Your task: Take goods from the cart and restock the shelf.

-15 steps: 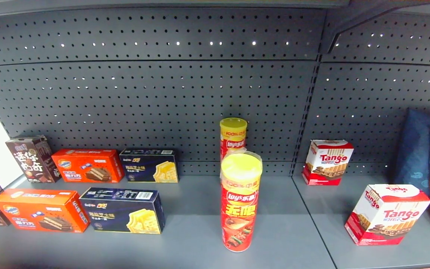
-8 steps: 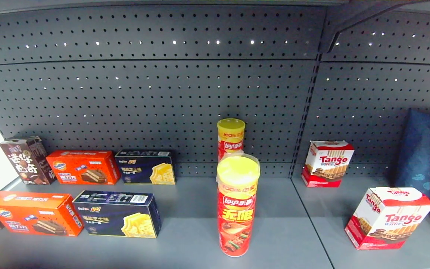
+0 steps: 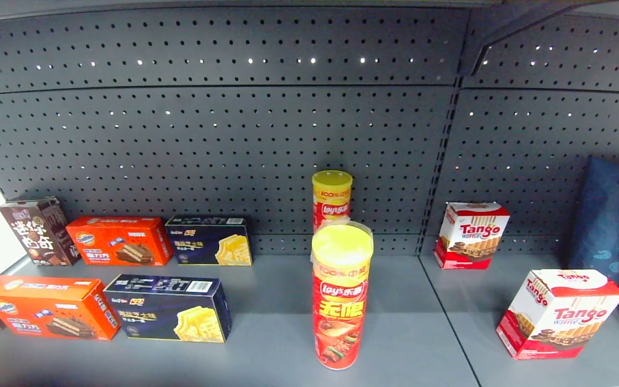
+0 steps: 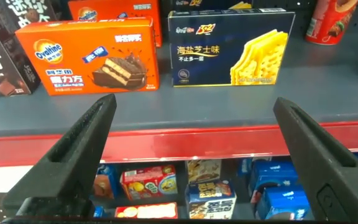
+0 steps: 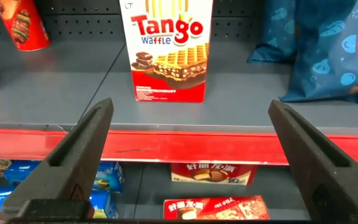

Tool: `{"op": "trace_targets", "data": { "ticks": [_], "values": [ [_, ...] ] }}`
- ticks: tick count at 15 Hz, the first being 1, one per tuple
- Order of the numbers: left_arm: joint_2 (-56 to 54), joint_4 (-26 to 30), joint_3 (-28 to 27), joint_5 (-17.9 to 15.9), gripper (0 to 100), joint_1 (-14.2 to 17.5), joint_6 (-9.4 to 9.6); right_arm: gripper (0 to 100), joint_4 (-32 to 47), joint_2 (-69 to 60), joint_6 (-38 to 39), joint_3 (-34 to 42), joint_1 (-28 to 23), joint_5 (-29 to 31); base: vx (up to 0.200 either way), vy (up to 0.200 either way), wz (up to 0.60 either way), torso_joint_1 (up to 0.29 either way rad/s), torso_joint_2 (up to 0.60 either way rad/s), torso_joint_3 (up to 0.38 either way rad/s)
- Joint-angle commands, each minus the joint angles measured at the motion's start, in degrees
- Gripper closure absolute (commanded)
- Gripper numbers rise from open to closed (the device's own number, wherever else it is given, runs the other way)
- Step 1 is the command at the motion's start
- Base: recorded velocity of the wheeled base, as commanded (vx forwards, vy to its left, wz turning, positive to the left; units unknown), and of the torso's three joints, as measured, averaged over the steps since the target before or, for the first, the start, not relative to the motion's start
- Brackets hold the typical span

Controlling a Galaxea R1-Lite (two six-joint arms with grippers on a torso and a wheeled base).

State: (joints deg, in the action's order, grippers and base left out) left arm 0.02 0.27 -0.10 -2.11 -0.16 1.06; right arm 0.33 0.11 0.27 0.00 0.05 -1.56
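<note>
Shelf (image 3: 282, 290), head view, lower boxes (image 4: 143, 182), wrist views

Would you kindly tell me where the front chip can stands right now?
In the head view the front chip can stands upright near the middle of the shelf, directly before the rear chip can, right of the front navy box.
</note>
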Motion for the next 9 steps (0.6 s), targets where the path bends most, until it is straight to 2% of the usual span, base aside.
{"op": "trace_targets", "data": {
  "ticks": [1, 9],
  "values": [
    [-0.02, 0.0, 0.01, 0.0, 0, -0.02, -0.01, 0, 0.02, -0.02, 0.0, 0.0, 0.04, -0.02, 0.0, 0.0, 0.0, 0.0, 0.0, 0.0],
    [-0.02, 0.0, 0.01, 0.0, 0, -0.02, -0.01, 0, 0.02, -0.02, 0.0, 0.0, -0.05, -0.11, 0.0, 0.0, 0.0, 0.0, 0.0, 0.0]
  ]
}}
